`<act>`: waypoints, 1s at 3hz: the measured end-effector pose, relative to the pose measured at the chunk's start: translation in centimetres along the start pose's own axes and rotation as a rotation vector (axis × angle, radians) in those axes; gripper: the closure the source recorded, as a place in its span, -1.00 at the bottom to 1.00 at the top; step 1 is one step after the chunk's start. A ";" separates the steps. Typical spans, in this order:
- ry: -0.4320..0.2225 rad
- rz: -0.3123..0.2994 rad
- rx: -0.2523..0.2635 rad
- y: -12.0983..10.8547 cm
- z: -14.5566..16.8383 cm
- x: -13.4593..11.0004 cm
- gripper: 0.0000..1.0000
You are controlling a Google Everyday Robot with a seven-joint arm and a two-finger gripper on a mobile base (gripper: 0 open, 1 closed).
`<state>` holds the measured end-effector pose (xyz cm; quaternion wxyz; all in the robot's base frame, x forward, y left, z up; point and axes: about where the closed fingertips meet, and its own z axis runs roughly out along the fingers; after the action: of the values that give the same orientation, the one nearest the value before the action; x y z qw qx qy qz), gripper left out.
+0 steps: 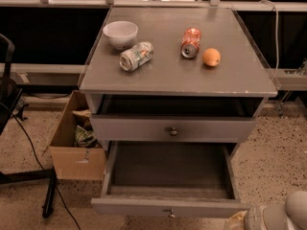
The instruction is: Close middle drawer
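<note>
The middle drawer (169,207) is pulled far out of the grey cabinet. Its dark grey inside (170,164) looks empty, and its flat front panel has a small round knob (169,213) at the centre. Above it, the top drawer (172,128) stands slightly open, with its own knob. My gripper (268,219) is at the bottom right corner, a pale rounded shape just right of the middle drawer's front corner and apart from the knob. Any drawer below is hidden.
On the cabinet top (240,80) are a white bowl (120,33), a crushed can lying on its side (136,56), a red can lying on its side (191,42) and an orange (211,57). An open cardboard box (76,138) stands on the floor to the left. A black stand's legs (48,195) are further left.
</note>
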<state>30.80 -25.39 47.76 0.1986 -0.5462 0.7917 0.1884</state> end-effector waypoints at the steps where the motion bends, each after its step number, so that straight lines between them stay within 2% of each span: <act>1: -0.043 -0.056 -0.011 -1.0 2.8 1.7 1.00; 3: -0.129 -0.157 -0.042 -1.6 6.8 2.6 1.00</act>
<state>32.16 -24.44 40.47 0.2518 -0.5972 0.7279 0.2239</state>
